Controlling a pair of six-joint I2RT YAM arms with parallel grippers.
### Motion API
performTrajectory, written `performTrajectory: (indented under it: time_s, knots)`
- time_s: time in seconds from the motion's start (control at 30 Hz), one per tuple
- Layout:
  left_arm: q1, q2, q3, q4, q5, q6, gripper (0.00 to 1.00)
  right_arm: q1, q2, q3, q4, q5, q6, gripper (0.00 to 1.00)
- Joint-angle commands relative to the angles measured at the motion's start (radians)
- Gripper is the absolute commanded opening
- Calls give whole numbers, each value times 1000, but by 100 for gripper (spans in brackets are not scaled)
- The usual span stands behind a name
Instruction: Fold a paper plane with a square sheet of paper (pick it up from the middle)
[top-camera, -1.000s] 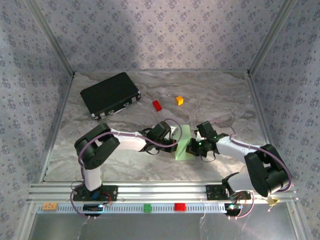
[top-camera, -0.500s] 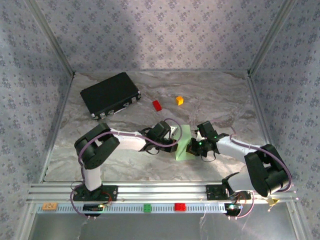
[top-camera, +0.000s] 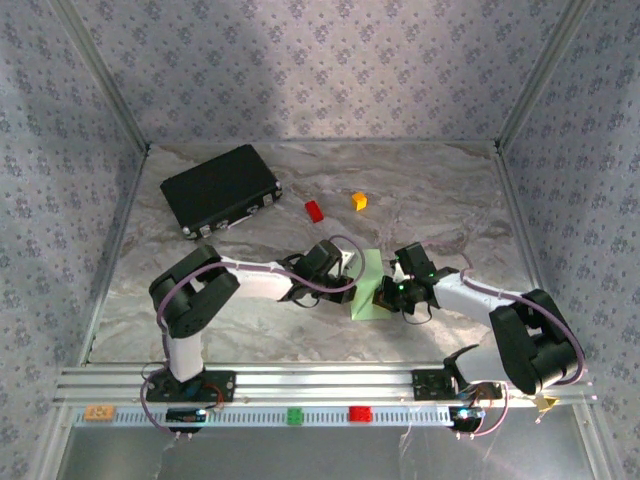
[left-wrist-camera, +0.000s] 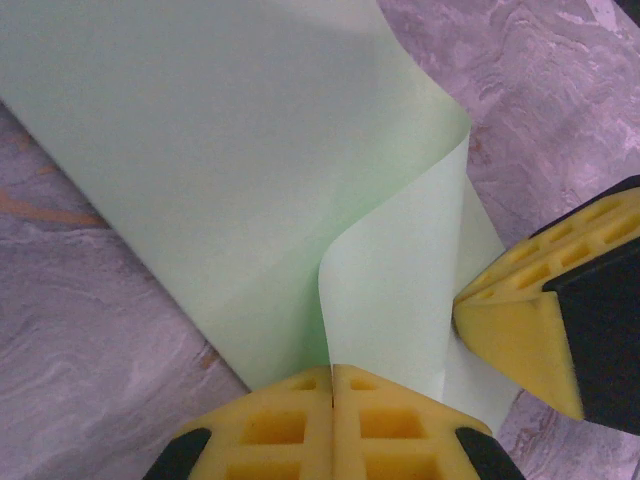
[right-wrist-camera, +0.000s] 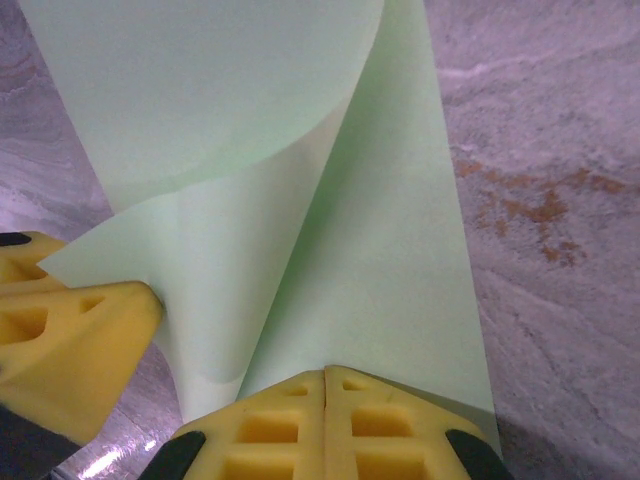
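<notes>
The square sheet of paper (top-camera: 367, 290), curled up off the table (top-camera: 420, 190) nearer its front edge, is pinched by the closed left gripper (left-wrist-camera: 332, 375) and right gripper (right-wrist-camera: 326, 378); the raised flap is best aligned edge-to-edge before being creased.

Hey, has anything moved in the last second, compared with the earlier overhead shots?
Nothing visibly changed. The left gripper and right gripper stay shut on the curled green sheet at mid-table; the black case, red block and orange block are unmoved.
</notes>
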Motion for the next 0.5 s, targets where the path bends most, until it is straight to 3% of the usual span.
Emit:
performTrajectory:
  time_s: [0.0, 0.47]
  knots:
    - [6, 16, 25, -13, 4, 16, 3, -7, 5, -28, -55, 36, -18, 3]
    - [9, 34, 18, -6, 20, 19, 3, -13, 0, -28, -56, 35, -21, 4]
